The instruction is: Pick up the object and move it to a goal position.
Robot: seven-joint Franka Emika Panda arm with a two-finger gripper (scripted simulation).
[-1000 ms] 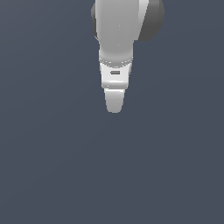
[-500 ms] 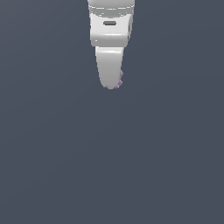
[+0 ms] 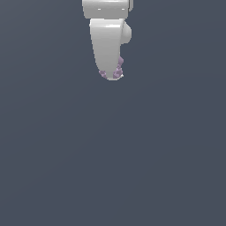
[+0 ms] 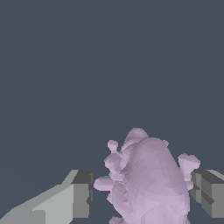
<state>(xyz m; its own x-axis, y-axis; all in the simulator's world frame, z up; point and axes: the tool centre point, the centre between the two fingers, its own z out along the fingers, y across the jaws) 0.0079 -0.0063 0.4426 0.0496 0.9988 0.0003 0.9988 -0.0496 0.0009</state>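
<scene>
Wrist view: gripper [image 4: 142,194] brackets unlabelled object [image 4: 148,183].

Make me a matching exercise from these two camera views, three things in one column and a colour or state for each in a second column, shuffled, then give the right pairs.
Things
1. object
2. gripper
3. finger pads

Descriptions
A. dark grey, standing either side of the blob in the wrist view
B. pale purple-pink and knobbly
C. white, open around the blob, its tip near the top of the exterior view

Pairs: 1-B, 2-C, 3-A
</scene>
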